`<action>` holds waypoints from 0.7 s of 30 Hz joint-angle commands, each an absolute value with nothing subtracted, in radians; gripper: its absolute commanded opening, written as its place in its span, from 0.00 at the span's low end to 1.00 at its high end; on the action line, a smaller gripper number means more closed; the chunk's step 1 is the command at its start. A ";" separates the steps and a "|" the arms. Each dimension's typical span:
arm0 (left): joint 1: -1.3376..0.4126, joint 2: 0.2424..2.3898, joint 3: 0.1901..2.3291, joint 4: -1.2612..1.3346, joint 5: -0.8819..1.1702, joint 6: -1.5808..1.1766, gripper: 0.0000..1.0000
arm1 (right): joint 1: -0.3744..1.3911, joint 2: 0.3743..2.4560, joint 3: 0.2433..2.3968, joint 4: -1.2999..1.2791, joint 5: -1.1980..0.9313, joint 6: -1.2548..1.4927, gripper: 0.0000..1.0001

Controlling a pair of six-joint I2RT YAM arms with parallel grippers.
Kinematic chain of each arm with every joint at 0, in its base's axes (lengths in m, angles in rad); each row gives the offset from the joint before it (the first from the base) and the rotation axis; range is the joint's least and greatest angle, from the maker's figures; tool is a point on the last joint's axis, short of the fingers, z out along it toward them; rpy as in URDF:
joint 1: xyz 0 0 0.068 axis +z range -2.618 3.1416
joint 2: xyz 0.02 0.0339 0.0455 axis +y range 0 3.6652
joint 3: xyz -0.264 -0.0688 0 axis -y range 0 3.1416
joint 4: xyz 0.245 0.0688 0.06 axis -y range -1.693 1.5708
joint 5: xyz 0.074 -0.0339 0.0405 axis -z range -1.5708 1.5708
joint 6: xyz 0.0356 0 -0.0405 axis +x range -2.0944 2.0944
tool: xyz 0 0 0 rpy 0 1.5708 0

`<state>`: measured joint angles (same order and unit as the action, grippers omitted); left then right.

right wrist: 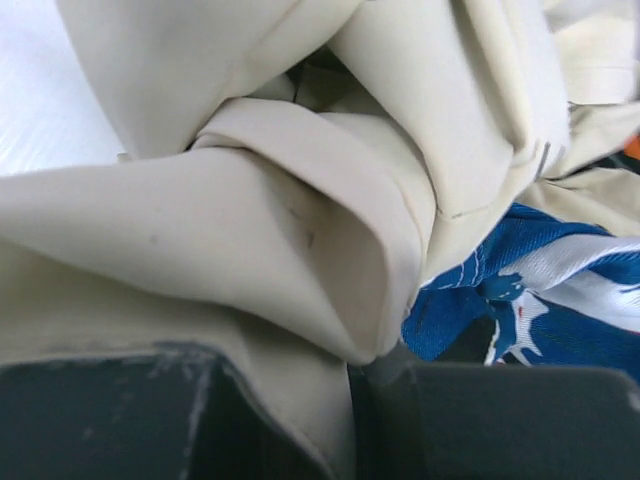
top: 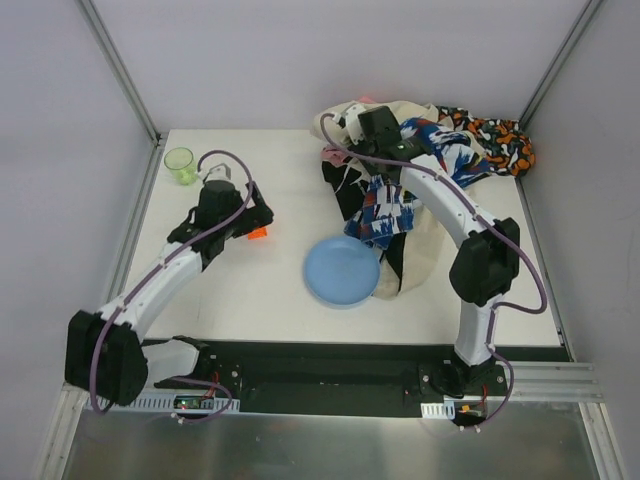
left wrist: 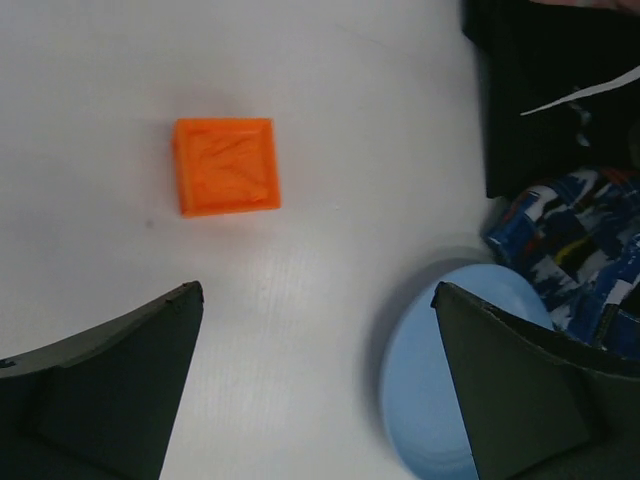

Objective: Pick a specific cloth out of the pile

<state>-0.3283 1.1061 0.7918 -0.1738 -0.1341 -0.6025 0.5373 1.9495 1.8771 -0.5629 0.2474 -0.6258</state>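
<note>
Pink-white cloth [top: 329, 154] shows one edge in the pile [top: 490, 135], just beside your right claw [right wrist: 352, 390], which pinches one beige fold [right wrist: 300, 230]. Your left claw [left wrist: 318, 290], spread, hovers over one orange block [left wrist: 226, 166], beside one blue plate [left wrist: 420, 380].

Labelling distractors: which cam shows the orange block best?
Left wrist: the orange block sits whole and unobstructed ahead of the open left tool. Top external shows only a sliver of it beside that tool. Right wrist shows beige cloth up close, no block.
</note>
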 commanded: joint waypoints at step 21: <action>-0.491 2.400 1.954 -0.005 0.374 -0.715 0.99 | 0.006 2.031 1.901 -0.425 -0.261 -0.038 0.01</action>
<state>-0.4675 2.2871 1.8164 -0.0135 0.3515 -0.6231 0.0010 2.0033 1.9198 -0.4633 -0.1757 -0.0902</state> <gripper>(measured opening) 0.990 0.162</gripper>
